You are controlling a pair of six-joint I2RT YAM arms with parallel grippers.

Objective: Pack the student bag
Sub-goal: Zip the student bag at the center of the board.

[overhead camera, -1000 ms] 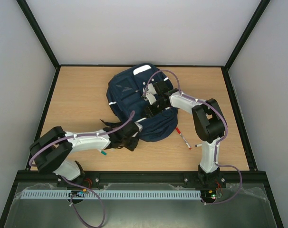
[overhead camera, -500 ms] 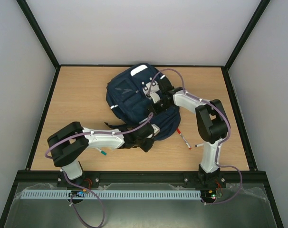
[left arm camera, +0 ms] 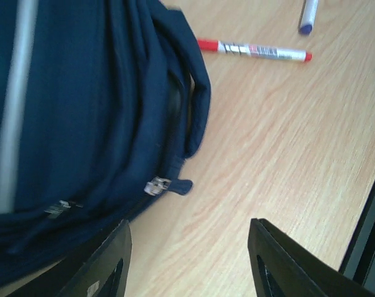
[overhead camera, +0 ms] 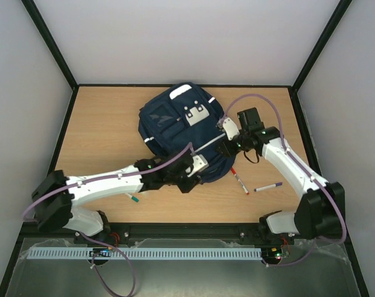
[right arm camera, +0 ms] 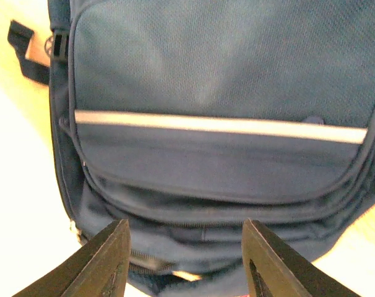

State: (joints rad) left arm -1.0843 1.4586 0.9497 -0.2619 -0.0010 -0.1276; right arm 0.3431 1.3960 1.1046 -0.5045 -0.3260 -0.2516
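Observation:
The student bag, navy with white reflective stripes, lies at the middle of the table. My left gripper is at the bag's near right edge and stands open over bare wood. A zipper pull lies just beyond its left finger. My right gripper hovers at the bag's right side, open, with nothing between its fingers. It faces the front pocket and its stripe.
A red-capped white marker and a purple pen lie on the wood to the right of the bag. A green-tipped marker lies beside the left arm. The black frame rail runs along the near table edge.
My left gripper reached right along the bag's near edge and opened. My right arm pulled back from the top of the bag to its right side, uncovering the white patches.

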